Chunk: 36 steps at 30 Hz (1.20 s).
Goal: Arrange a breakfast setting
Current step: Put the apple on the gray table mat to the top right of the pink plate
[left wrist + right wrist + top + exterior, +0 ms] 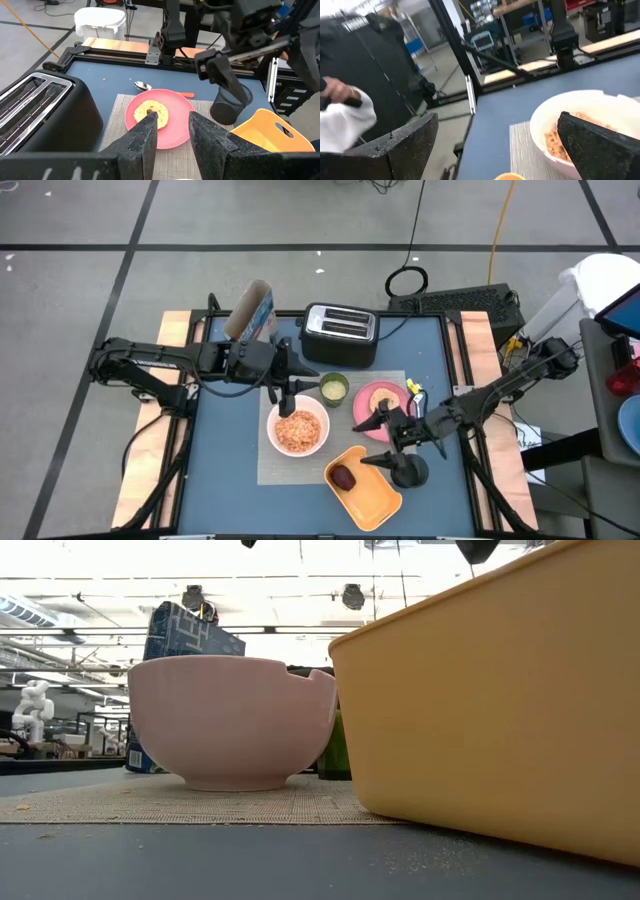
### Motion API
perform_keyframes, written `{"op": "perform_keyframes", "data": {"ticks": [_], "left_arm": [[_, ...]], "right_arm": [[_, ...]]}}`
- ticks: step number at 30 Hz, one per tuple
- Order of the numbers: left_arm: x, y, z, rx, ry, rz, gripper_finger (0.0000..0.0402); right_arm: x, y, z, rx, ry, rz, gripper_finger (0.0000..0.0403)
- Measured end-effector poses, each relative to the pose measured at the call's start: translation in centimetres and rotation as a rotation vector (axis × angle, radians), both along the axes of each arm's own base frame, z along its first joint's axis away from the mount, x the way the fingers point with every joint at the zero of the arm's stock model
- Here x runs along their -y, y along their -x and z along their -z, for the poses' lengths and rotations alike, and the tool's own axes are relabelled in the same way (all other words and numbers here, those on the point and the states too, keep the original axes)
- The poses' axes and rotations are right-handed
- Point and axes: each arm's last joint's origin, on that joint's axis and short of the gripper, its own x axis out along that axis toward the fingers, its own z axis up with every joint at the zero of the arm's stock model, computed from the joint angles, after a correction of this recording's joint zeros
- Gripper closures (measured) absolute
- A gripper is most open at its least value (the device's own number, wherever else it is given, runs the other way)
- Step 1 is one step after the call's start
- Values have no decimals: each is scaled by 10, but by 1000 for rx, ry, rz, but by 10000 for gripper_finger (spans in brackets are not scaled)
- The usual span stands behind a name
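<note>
The left gripper [291, 387] is held narrowly parted and empty above the bowl [298, 430] on the placemat [272, 470]. The right gripper [385, 435] is spread wide, empty, between plate [370, 420] and tray [375, 495]. Bread [154, 109] lies on the plate; the cup [333, 388] stands beside it.

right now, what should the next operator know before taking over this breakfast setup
Left gripper: fingers a narrow gap apart, nothing seen between them, above the placemat beside the bowl.
Right gripper: open, empty, between the pink plate and the orange tray.
Placed: bowl of cereal, green cup and plate with the toasted bread, all on the placemat. Spoon lies on the table by the plate.
Left: a dark red item sits in the tray; cereal box and toaster stand behind.
</note>
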Motion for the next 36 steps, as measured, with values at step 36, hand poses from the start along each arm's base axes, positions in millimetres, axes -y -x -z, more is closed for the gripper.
{"op": "perform_keyframes", "data": {"ticks": [36], "left_arm": [[0,0,0,0,4,-1,284]], "right_arm": [[-43,-43,43,-695,-153,-6,7]]}}
